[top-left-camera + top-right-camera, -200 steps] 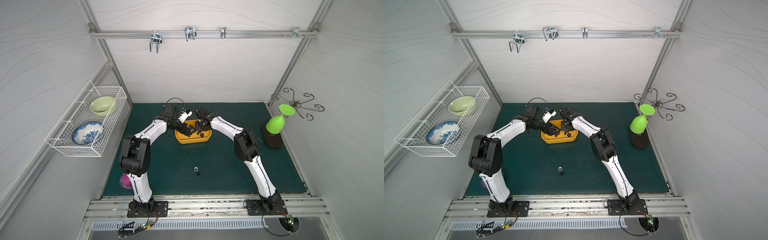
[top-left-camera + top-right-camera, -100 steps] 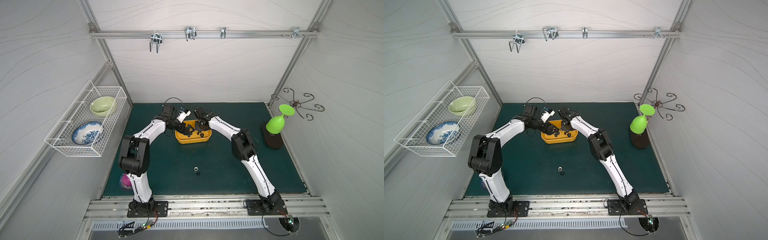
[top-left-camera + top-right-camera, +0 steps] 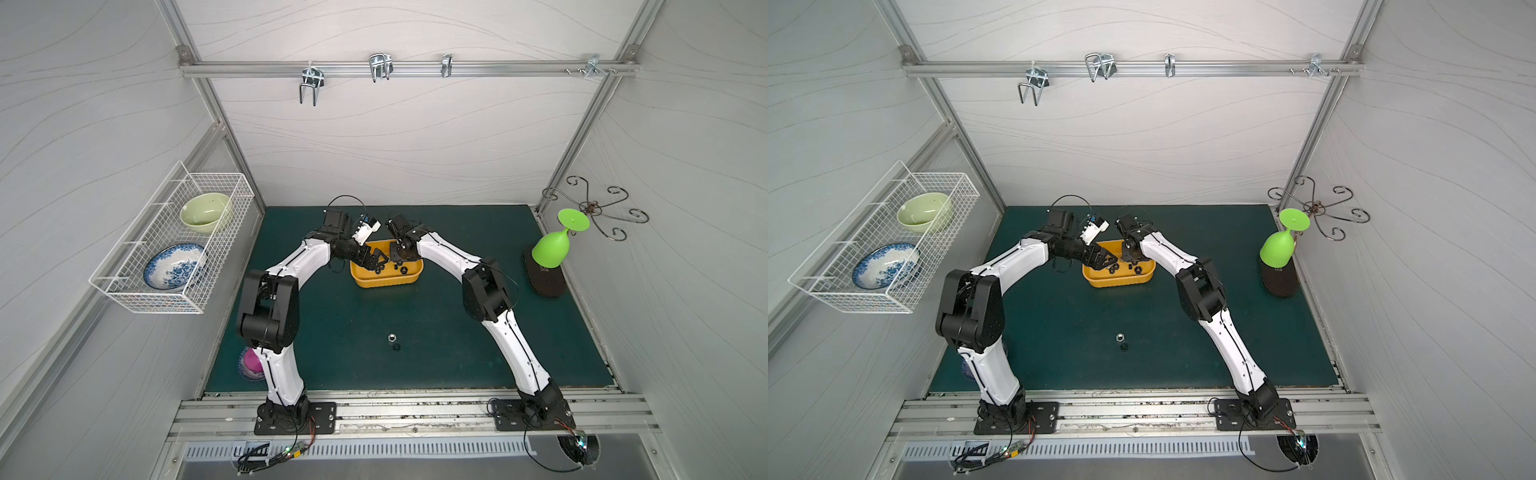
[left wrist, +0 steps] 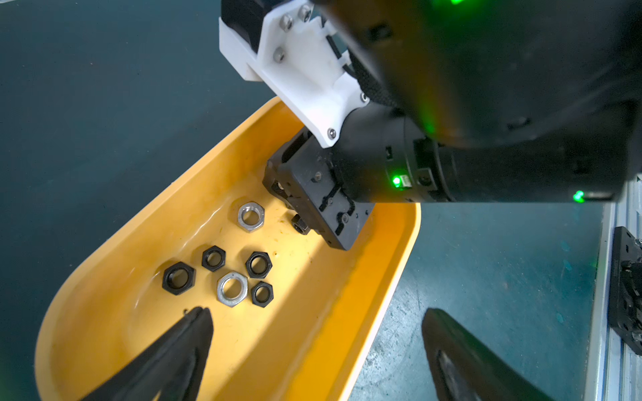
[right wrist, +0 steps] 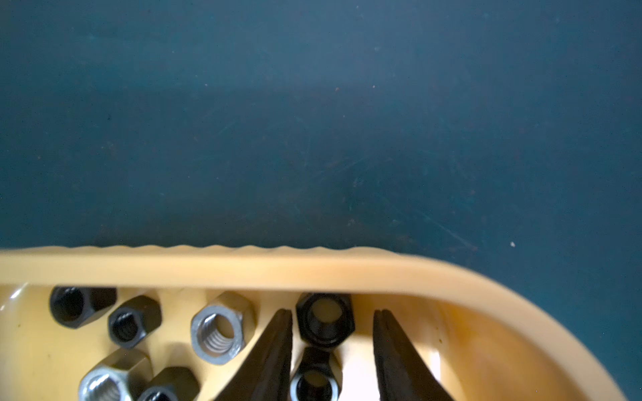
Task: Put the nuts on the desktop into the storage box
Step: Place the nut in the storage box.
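The yellow-orange storage box (image 3: 386,282) (image 3: 1119,282) stands at the back middle of the dark teal desktop (image 3: 436,332). Several black and silver nuts (image 4: 232,289) lie inside it. My right gripper (image 5: 332,314) hangs low in the box, open, with a black nut (image 5: 324,321) lying loose between its fingers. My left gripper (image 4: 314,312) is open wide across the box's wall (image 4: 399,270), one finger over the inside and one over the desktop. A silver nut (image 3: 391,337) and a black nut (image 3: 396,345) lie on the desktop nearer the front.
A green upturned goblet (image 3: 550,249) sits on a dark stand at the right edge, under a metal hook rack (image 3: 594,208). A white wire basket (image 3: 174,245) with two bowls hangs on the left wall. A pink object (image 3: 251,361) lies by the left arm's base.
The right gripper's jaws have parted over the box. Both arms stay about where they were, and the two nuts on the desktop have not moved.
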Robot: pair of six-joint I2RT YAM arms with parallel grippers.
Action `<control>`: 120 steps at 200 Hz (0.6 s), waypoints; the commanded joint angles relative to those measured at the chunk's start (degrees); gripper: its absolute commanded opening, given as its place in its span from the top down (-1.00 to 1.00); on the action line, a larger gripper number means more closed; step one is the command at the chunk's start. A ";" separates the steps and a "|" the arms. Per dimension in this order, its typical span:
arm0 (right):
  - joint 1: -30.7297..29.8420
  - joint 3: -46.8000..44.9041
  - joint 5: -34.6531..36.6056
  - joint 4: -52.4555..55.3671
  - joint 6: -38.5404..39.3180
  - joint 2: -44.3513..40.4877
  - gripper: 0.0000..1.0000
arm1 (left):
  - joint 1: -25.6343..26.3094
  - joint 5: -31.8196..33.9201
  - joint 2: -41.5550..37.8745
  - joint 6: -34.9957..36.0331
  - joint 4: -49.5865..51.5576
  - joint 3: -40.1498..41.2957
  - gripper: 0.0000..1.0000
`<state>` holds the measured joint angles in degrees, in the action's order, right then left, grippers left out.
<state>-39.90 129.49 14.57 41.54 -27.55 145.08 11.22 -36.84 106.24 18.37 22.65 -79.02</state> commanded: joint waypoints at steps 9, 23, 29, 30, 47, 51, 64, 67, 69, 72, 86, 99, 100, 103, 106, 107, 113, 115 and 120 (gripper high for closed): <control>-0.44 0.17 0.08 1.08 0.04 -6.70 0.10 | -0.72 -0.86 -2.54 1.65 1.67 -0.37 -0.97; -0.43 -1.22 -0.81 0.42 0.43 -9.34 0.05 | -0.76 -0.87 -3.97 2.43 3.03 -0.50 -0.97; -0.44 -1.91 -1.35 0.08 0.61 -10.68 0.01 | -0.75 -0.87 -4.69 2.96 3.66 -0.38 -0.97; -0.44 -2.02 -1.45 0.06 0.63 -10.86 0.00 | -0.76 -0.87 -4.79 3.06 3.78 -0.36 -0.97; -0.37 -4.19 -2.49 -0.66 1.08 -14.34 -0.11 | -0.76 -0.86 -7.19 4.25 5.19 0.04 -0.97; -0.44 -4.67 -2.67 -0.80 1.22 -15.24 -0.13 | -0.73 -0.83 -7.73 4.46 5.36 0.32 -0.97; -0.43 -6.17 -3.01 -0.93 1.42 -17.84 -0.21 | -0.71 -0.46 -10.16 4.71 5.54 1.08 -0.97; -0.37 -6.52 -3.05 -0.92 1.49 -18.46 -0.22 | -0.69 -0.14 -10.80 4.66 5.61 1.34 -0.97; -0.38 -6.77 -3.12 -0.93 1.46 -18.85 -0.23 | -0.75 0.19 -11.18 4.83 5.64 1.44 -0.97; -0.41 -7.12 -3.23 -0.98 1.49 -19.39 -0.24 | -0.70 0.52 -11.88 4.81 5.80 1.58 -0.97; -0.45 -9.02 -3.57 -1.15 1.83 -22.38 -0.33 | -0.76 1.59 -15.09 4.61 6.63 1.99 -0.97; -0.48 -11.44 -4.31 -1.75 2.48 -25.36 -0.71 | -0.70 2.12 -18.49 5.25 6.96 2.49 -0.97; -0.50 -11.62 -4.38 -1.78 2.54 -25.58 -0.75 | -0.73 2.12 -18.77 5.26 6.96 2.52 -0.97; -0.49 -12.30 -4.64 -2.01 2.85 -26.23 -0.86 | -0.71 2.20 -19.53 5.42 6.96 2.66 -0.97; -0.53 -12.96 -4.79 -2.13 3.00 -26.97 -0.95 | -0.70 2.21 -20.28 5.62 7.00 2.77 -0.97; -0.53 -13.17 -4.84 -2.19 3.06 -27.22 -0.96 | -0.73 2.21 -20.54 5.67 7.02 2.84 -0.97; -0.59 -14.48 -4.82 -2.41 3.34 -28.63 -0.97 | -0.73 1.91 -22.06 6.18 6.95 3.31 -0.97; -0.65 -14.80 -4.81 -2.47 3.42 -29.15 -0.98 | -0.76 1.94 -22.53 6.33 7.00 3.47 -0.97; -0.70 -16.05 -4.81 -2.60 3.71 -30.38 -0.98 | -0.69 1.61 -23.65 6.84 7.14 3.59 -0.97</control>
<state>-40.05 117.75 11.05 39.42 -25.47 119.52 10.79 -35.31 88.12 22.76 29.34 -76.27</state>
